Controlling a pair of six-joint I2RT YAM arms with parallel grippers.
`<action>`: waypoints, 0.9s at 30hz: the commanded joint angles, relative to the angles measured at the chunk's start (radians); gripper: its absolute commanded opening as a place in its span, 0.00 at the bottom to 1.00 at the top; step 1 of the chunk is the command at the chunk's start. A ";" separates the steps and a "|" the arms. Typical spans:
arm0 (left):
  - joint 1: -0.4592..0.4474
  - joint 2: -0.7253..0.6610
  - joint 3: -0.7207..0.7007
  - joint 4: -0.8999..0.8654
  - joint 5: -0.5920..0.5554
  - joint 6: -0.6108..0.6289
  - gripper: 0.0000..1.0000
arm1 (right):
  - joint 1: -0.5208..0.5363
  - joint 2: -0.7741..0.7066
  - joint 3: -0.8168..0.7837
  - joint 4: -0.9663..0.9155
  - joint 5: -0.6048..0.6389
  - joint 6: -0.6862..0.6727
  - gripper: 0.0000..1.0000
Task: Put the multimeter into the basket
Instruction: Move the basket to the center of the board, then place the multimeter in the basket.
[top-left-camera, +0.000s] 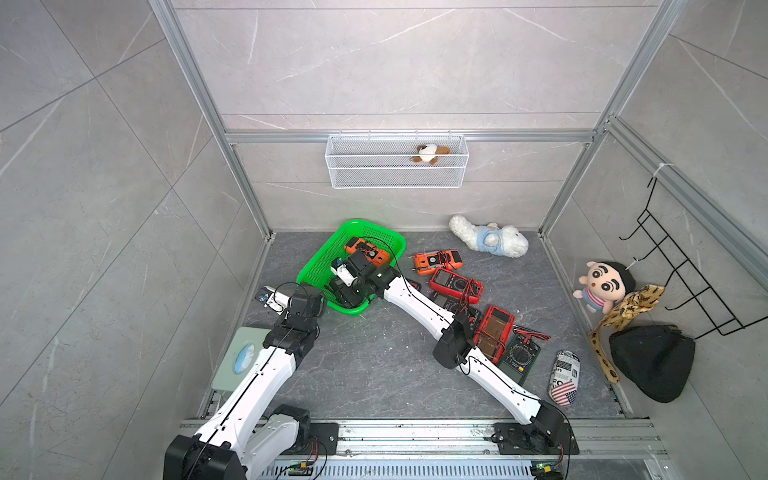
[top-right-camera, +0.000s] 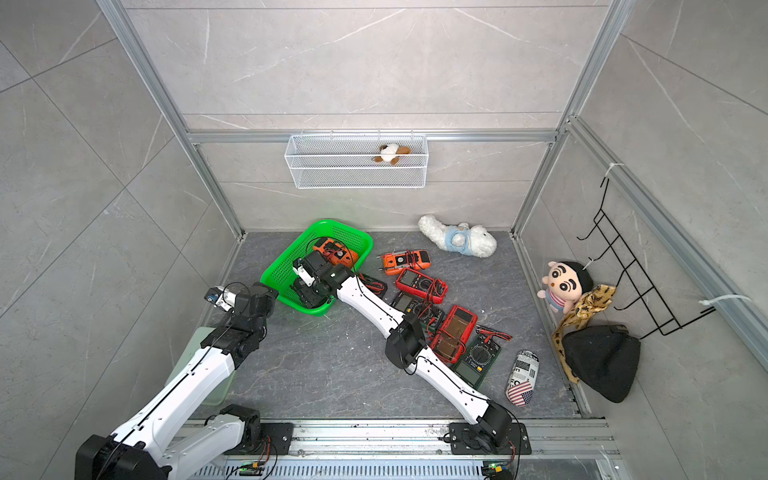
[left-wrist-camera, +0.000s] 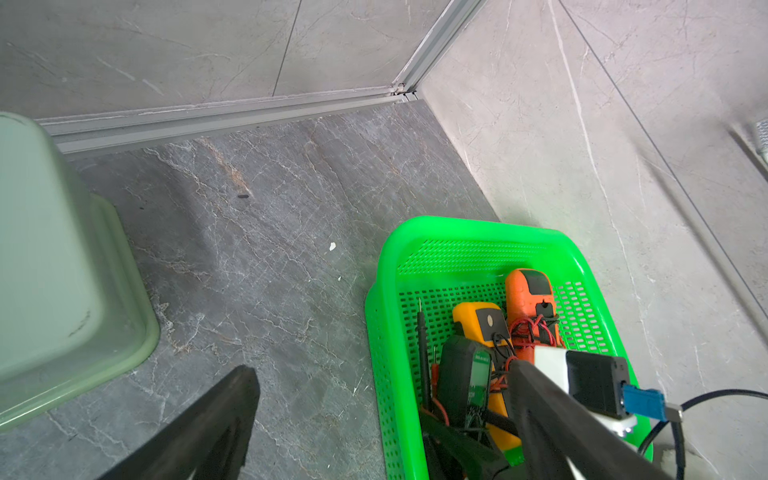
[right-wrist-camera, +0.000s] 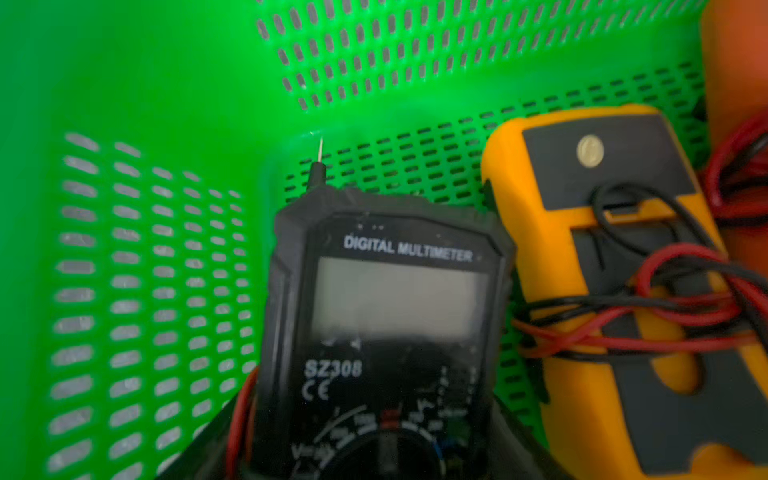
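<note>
- Green basket: perforated plastic, rounded corners; you'll find it upright on the floor, far left.
- Black multimeter: blank grey screen, white "DIGITAL MULTIMETER" lettering, dial below; inside the Green basket, near one corner.

Multimeter inside the basket

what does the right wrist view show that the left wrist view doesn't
Only the right wrist view: the black meter from the front, with its grey screen and the print DIGITAL MULTIMETER and SZ308.
Only the left wrist view: the pale green bin, the floor and the wall corner.
Both: the green basket, the black meter within its walls, the yellow meter lying back up with red and black leads round it, and a probe.
</note>
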 joint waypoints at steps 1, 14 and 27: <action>0.005 -0.020 0.008 -0.009 -0.025 -0.007 0.98 | 0.028 -0.031 0.065 -0.142 0.024 0.041 0.04; 0.005 -0.036 0.011 -0.026 -0.032 -0.011 0.98 | 0.105 -0.016 0.124 -0.311 0.091 0.049 0.43; 0.004 -0.044 0.033 -0.046 -0.037 0.007 0.98 | 0.112 -0.120 0.125 -0.337 0.106 0.044 1.00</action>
